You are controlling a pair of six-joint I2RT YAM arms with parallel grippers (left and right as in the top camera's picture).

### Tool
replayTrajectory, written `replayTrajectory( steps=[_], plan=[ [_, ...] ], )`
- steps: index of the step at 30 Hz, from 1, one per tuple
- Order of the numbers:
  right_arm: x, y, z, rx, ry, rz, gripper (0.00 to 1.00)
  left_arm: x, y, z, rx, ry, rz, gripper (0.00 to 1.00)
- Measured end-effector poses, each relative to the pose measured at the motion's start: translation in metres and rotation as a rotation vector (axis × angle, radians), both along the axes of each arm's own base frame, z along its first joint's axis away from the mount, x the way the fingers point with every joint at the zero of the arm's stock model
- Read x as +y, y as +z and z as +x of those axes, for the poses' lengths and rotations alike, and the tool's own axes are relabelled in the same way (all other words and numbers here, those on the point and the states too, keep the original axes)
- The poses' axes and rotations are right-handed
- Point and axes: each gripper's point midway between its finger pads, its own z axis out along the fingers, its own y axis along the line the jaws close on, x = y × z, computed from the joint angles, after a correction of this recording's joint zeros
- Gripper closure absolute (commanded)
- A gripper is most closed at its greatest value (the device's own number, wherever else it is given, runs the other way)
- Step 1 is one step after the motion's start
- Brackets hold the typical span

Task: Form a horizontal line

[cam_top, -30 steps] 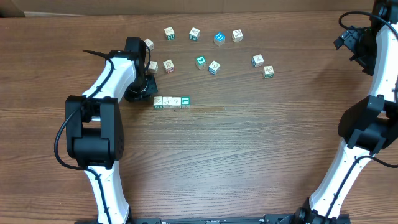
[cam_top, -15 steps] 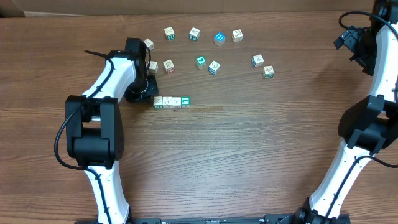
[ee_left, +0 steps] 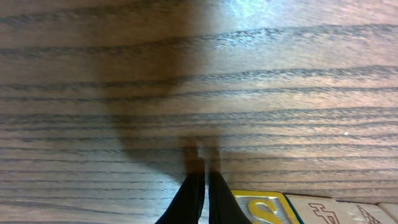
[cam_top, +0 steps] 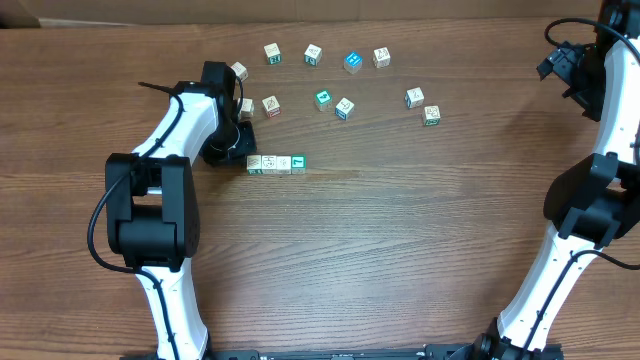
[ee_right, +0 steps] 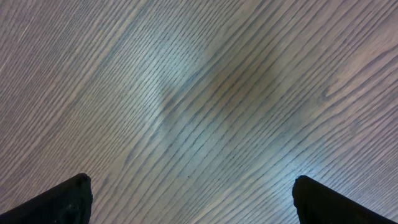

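On the counter (cam_top: 400,250), the left end effector (ee_left: 203,186) is pinched shut on nothing, apparently just beside the left end of the line (cam_top: 276,164) (four touching cubes, teal one rightmost). The right end effector (ee_right: 193,202) gapes wide, well apart. A careless sideways push from the closed tips could skew the row.

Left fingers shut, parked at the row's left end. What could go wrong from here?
1. The left fingers sit shut right beside the row. Opening or sliding them here might nudge the end cube and skew the line.
2. The left arm hangs close to a loose cube. Swinging away may knock it.
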Motion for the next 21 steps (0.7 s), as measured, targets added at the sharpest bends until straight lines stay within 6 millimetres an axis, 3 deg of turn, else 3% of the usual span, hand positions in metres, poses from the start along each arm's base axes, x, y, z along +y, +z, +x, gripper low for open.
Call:
replayTrajectory(
  steps=[21],
  plan=[
    [0.0, 0.0, 0.0001, 0.0, 0.0, 0.0, 0.0, -0.0083, -0.0002, -0.0015, 0.003, -0.013, -0.02, 0.93]
  ],
)
